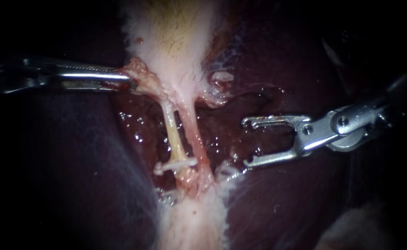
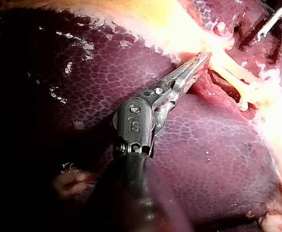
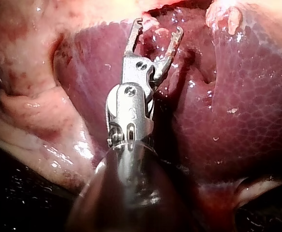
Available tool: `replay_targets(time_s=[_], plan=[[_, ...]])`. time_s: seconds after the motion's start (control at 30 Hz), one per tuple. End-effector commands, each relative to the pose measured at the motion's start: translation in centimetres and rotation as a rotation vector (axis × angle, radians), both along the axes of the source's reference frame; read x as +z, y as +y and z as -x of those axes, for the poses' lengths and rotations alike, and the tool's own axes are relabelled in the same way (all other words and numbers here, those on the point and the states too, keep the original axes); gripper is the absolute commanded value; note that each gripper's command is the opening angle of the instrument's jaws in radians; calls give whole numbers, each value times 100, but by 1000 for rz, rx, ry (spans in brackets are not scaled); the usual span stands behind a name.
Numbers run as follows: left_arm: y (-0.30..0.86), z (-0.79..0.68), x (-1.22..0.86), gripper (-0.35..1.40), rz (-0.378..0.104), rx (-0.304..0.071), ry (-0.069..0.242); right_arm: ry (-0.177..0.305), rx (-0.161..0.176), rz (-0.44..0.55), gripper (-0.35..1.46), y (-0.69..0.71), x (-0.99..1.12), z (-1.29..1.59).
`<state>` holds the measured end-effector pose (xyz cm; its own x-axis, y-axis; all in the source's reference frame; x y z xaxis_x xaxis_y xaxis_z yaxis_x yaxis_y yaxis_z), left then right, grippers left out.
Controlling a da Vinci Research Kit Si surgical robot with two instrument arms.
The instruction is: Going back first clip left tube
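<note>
Two tubes run down from the pale gallbladder [image 1: 175, 37]. The left tube [image 1: 173, 134] is yellowish, and a white clip [image 1: 179, 163] sits across its lower end. Beside it lies the pinker right tube [image 1: 195, 132]. My left instrument [image 1: 128, 78] is shut on a pink fold of tissue [image 1: 141, 74] at the gallbladder's lower left edge; its wrist view shows the same grip [image 2: 199, 60]. My right instrument [image 1: 246, 142] stands to the right of the tubes, apart from them. Its jaws are wide open and empty, as its wrist view [image 3: 159, 28] also shows.
Dark red liver [image 1: 305, 194] surrounds the tubes on both sides, wet and glistening behind them. A small knob of pale tissue [image 1: 221, 78] sits right of the gallbladder. A pale band of tissue [image 1: 192, 222] continues below the clip.
</note>
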<state>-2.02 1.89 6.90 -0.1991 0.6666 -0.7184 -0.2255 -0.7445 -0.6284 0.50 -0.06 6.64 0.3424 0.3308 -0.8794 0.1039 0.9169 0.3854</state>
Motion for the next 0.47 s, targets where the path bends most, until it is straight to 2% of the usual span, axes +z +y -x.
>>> replay_targets(time_s=[0.03,0.27,0.47], plan=[[0,3,3,-35,3,-2,2,0,-1,0,50,0,0,1],[-1,19,24,-35,5,-8,3,1,-1,-1,50,0,-1,2],[-2,21,25,-35,-1,-6,4,1,-1,-1,50,0,-2,2]])
